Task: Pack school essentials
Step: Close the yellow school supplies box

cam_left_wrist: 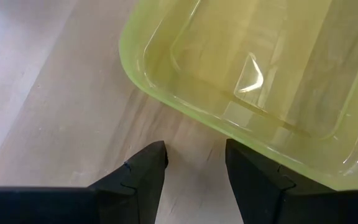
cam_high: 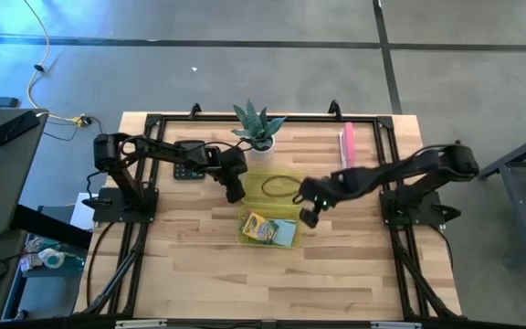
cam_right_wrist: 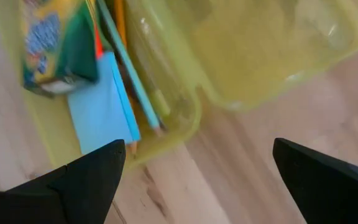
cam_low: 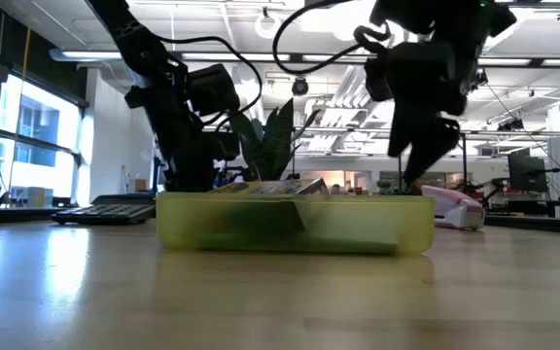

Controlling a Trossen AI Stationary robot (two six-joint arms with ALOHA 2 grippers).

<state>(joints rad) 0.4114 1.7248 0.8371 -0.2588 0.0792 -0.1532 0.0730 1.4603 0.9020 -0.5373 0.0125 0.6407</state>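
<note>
Two bystanders flank the yellow case (cam_high: 270, 208): plant (cam_high: 258, 125), calculator (cam_high: 187, 159).

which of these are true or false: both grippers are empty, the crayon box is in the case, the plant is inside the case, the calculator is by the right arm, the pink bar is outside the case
1. Both grippers are empty. True: the left gripper and the right gripper stand open with nothing between the fingers.
2. The crayon box is in the case. True: it lies in the nearer half, beside the blue notepad.
3. The plant is inside the case. False: the plant stands on the table behind the case.
4. The calculator is by the right arm. False: the calculator lies on the left arm's side.
5. The pink bar is outside the case. True: it lies on the table at the far right.
</note>
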